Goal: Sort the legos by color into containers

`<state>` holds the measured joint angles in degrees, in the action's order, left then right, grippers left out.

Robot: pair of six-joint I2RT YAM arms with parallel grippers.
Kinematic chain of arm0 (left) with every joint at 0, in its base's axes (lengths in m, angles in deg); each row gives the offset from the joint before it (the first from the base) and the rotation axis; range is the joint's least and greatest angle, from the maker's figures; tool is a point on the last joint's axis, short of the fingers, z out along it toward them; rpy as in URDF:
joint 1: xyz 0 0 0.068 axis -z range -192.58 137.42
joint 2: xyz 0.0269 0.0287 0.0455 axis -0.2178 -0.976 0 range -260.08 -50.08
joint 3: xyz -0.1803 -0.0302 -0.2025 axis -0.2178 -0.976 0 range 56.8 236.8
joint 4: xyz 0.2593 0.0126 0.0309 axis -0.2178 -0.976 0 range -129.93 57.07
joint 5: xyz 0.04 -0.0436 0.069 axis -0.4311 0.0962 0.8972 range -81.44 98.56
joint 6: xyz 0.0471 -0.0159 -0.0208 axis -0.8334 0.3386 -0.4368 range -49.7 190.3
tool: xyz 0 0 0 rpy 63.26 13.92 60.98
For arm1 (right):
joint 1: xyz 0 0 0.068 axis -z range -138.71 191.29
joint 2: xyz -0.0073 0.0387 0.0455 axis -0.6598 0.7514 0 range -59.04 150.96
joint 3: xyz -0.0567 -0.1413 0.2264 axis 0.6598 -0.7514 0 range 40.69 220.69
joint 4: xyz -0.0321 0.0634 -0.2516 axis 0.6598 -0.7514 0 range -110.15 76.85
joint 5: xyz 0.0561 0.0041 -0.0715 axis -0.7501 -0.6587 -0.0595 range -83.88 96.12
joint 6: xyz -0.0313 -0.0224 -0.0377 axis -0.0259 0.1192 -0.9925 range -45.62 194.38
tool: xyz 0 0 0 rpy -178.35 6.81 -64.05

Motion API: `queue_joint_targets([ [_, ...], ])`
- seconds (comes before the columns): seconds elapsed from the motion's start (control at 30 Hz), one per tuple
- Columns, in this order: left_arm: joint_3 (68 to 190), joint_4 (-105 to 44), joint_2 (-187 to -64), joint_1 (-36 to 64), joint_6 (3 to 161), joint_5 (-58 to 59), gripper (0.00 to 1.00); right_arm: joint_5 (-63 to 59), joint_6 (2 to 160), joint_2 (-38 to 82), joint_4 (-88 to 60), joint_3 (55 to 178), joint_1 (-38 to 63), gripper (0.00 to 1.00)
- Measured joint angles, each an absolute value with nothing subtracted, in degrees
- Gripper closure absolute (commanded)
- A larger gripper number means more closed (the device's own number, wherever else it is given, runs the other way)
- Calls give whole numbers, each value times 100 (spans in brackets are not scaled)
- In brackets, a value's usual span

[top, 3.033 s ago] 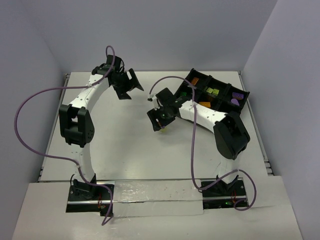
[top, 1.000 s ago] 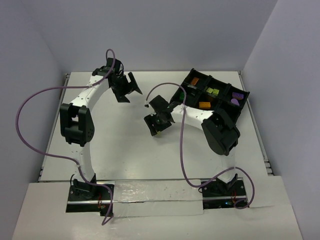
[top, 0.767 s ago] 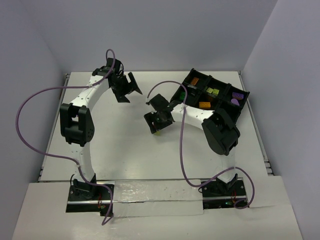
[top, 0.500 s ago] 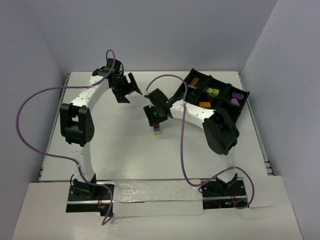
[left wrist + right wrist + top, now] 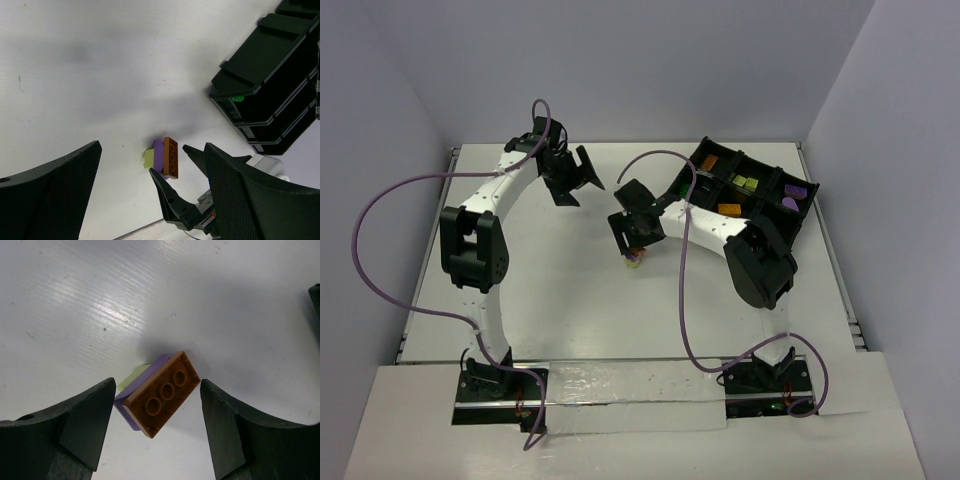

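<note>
Left gripper point(image 5: 574, 177): hovers over the far left of the table point(image 5: 550, 300), fingers spread wide with nothing between them; well apart from the bricks.
Cluster point(image 5: 159, 394): three bricks stacked as one lump, lying on the table near its middle, outside the tray. An orange brick point(image 5: 162, 392) is on top, a purple brick point(image 5: 131, 407) is under it, and a yellow-green brick point(image 5: 131, 379) peeks out at the bottom.
Right gripper point(image 5: 157, 383): lowered over the cluster, fingers spread, one on each side of it. The gaps are very narrow; whether a finger touches a brick cannot be told.
Tray point(image 5: 765, 165): black, divided, at the far right of the table, set at an angle.
Tray contents: orange point(image 5: 729, 210), yellow-green point(image 5: 746, 183) and purple point(image 5: 794, 190) bricks lie in separate compartments; a green one point(image 5: 686, 187) sits at the tray's left end, partly hidden by the right arm.
</note>
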<state>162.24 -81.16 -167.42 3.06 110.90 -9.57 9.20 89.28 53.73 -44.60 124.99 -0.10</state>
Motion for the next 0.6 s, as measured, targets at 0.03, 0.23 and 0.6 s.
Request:
queue_joint_targets([
  [0.03,16224,-8114,-16742,306,11088,-957,9,952,8955,5373,-4482,12497,-10,25],
  [0.23,16224,-8113,-16742,306,11066,-961,9,1007,9044,5373,-4550,12459,-10,25],
  [0.6,16202,-8113,-16742,306,11050,-961,9,1433,9340,5371,-4897,12397,-10,23],
])
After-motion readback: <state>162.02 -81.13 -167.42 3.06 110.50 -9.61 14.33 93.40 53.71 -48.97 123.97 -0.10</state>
